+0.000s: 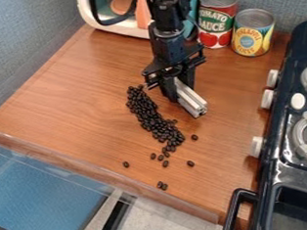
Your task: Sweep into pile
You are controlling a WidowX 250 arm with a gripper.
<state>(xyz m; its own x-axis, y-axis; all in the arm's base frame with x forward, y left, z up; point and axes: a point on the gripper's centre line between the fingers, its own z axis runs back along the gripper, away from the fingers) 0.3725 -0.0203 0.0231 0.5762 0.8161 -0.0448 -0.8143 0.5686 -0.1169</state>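
Bar (193, 103) partly hidden by pincer (181, 91)

Smooth wood countertop (82, 87) with a soft sheen. The dark beans (146, 111) look smooth and slightly glossy; the grooved bar (191, 101) looks like bare metal. Food cans (216, 16) have metal tops and smooth labels. The toy stove (277, 162) looks glossy, its knobs (267, 99) like smooth plastic.
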